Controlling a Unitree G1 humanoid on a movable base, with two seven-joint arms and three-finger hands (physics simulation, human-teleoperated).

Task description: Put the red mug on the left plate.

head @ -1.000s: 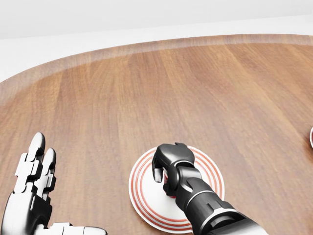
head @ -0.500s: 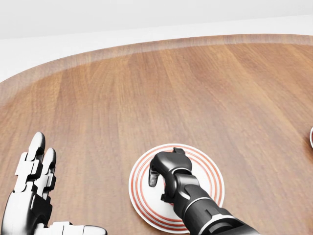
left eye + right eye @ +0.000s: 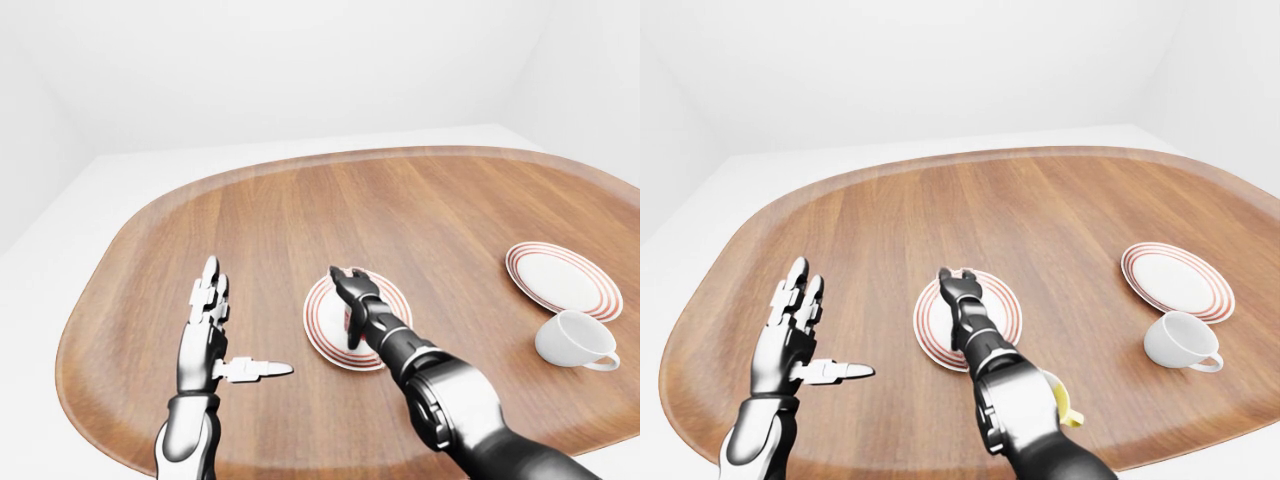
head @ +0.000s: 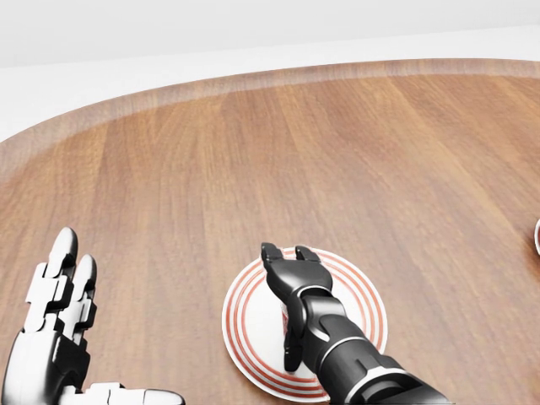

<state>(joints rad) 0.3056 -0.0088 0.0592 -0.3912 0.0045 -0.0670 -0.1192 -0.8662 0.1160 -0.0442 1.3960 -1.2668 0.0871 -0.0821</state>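
Right robot hand (image 4: pixel 289 263) spread above left plate (image 3: pixel 322 335) | red mug (image 3: pixel 348 319) on plate (mostly hidden) | left robot hand (image 3: pixel 207 330) spread

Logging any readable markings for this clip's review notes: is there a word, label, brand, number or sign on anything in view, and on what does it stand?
None can be read. The left plate and the right plate carry only red rings. The white cup, the wooden table, the left hand and the right hand show no lettering. The red mug is mostly hidden behind the right hand.
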